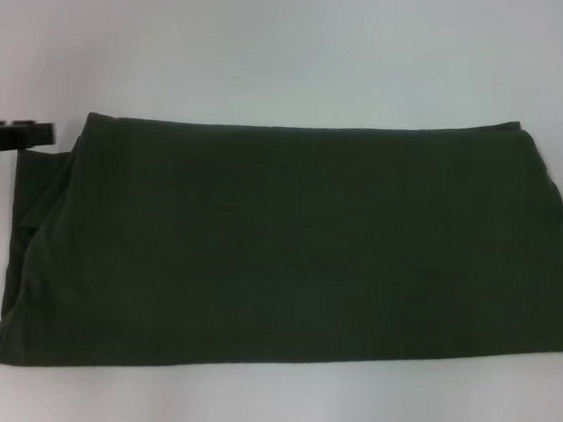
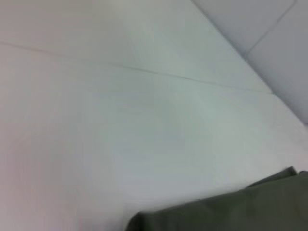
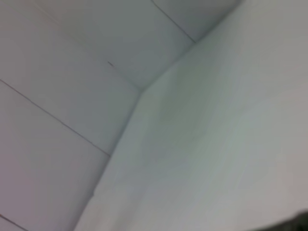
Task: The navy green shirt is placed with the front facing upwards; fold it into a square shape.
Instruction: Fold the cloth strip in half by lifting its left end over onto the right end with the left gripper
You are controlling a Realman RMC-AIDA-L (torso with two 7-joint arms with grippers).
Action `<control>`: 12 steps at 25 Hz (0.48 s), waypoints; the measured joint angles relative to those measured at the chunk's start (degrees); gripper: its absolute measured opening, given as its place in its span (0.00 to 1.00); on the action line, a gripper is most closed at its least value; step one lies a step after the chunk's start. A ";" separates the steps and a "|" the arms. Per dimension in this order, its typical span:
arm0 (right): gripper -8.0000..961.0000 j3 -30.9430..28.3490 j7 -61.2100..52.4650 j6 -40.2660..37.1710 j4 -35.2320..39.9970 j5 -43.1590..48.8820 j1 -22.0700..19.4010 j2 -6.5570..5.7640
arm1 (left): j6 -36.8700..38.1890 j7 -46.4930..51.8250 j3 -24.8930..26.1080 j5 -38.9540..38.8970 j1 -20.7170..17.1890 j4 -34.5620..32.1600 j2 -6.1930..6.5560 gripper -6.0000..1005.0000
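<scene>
Shirt (image 1: 289,245) lay flat on the white counter (image 1: 272,48), already folded into a long dark green band with only plain cloth showing; no lettering or collar could be seen. Its long axis ran across the head view from left to right, and the right end was cut off by the frame edge. The left tool (image 1: 16,135) sat at the band's far left corner, just beside the cloth, so the shirt stretched away from it toward the right. Only a dark sliver of that tool showed, and it was slightly open, though I could not tell whether it touched the cloth. The right tool was nowhere in sight. The left arm looked nearer, and folding the left end over toward the right seemed the likely next move. The left wrist view caught only a corner of the shirt.
</scene>
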State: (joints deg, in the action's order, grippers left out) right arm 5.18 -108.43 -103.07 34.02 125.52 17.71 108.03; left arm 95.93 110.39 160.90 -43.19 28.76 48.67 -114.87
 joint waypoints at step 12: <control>0.97 0.45 3.57 1.30 -0.65 -4.79 2.93 1.68 | -6.76 -5.53 -0.90 -5.55 1.02 -2.76 -5.81 0.67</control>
State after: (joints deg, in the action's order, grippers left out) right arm 5.63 -104.86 -101.78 33.37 120.73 20.64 109.72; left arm 89.17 104.86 160.00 -48.74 29.78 45.91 -120.68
